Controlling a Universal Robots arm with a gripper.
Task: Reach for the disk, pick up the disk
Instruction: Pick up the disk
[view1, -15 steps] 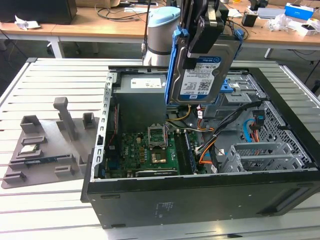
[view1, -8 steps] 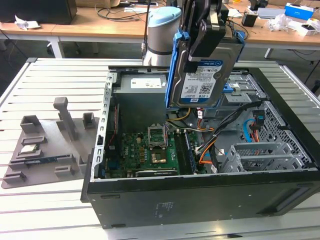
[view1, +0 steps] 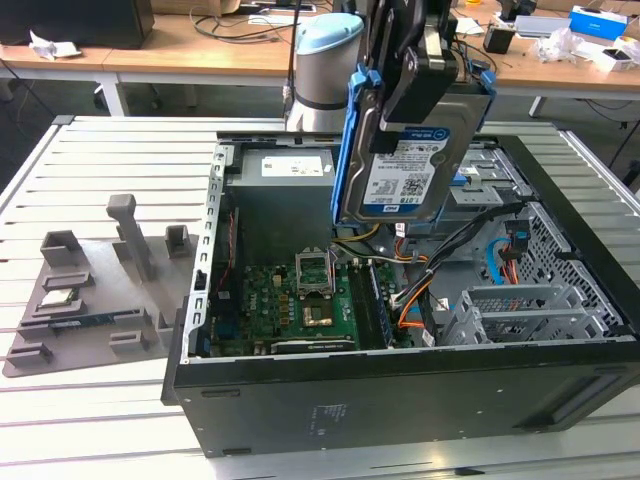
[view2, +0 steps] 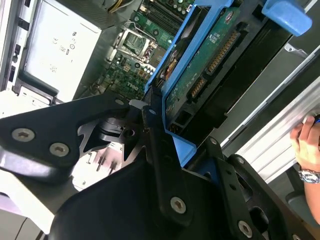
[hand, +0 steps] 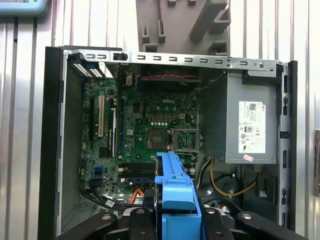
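Observation:
The disk (view1: 400, 170), a silver hard drive with a blue-and-white label and blue side rails, hangs tilted in the air above the open computer case (view1: 400, 390). My gripper (view1: 425, 70) is shut on its upper end, with black fingers (view1: 405, 85) on either side. In the second wrist view the disk (view2: 210, 55) shows its green circuit board and blue rail, clamped in the gripper (view2: 182, 137). The first wrist view shows the disk's blue rail (hand: 175, 185) edge-on in the gripper (hand: 175, 217), high above the motherboard.
Inside the case lie the motherboard (view1: 300, 300), a grey power supply (hand: 250, 125), bundled cables (view1: 440, 260) and a metal drive cage (view1: 520, 310). A grey fixture tray (view1: 90, 290) sits at the exterior view's left. A person's hand with a wristwatch (view2: 306, 150) is beside the case.

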